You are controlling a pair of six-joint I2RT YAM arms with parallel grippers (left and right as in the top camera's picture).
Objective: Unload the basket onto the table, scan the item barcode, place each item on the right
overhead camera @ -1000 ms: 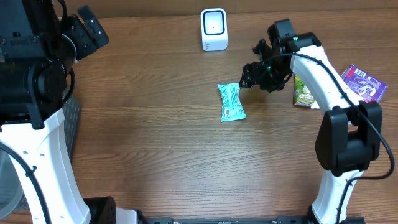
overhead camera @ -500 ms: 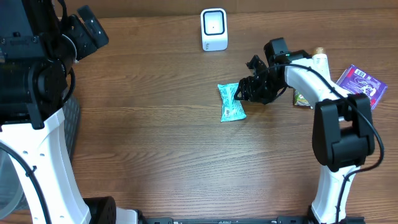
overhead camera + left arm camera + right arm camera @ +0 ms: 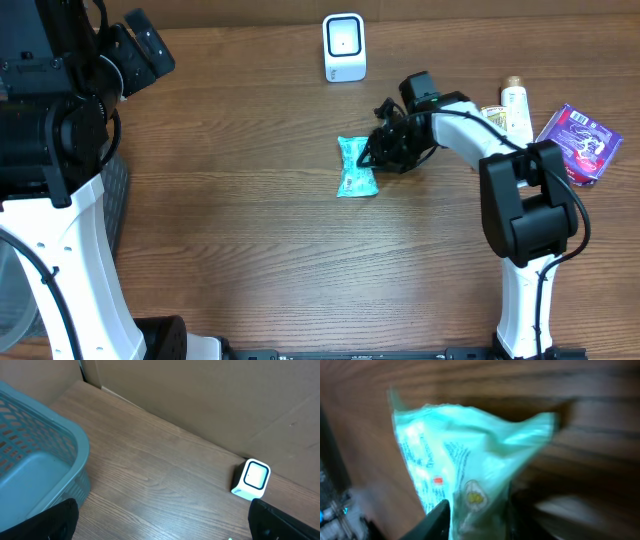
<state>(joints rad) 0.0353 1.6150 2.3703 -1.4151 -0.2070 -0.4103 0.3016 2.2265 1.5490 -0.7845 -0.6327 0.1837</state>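
Overhead view: right gripper (image 3: pixel 370 157) pinching edge of green packet (image 3: pixel 354 172) on worktop (image 3: pixel 250 240).
Wide-spread left gripper (image 3: pixel 163 512) beside blue basket (image 3: pixel 37 455), white scanner (image 3: pixel 251 479) ahead.

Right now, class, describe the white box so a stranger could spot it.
Take the wooden table and follow its far edge to about the middle. A small white box stands there alone, clear of the soft packets nearer and further right. It alone is hard and blocky, with a dark-rimmed window on its face.
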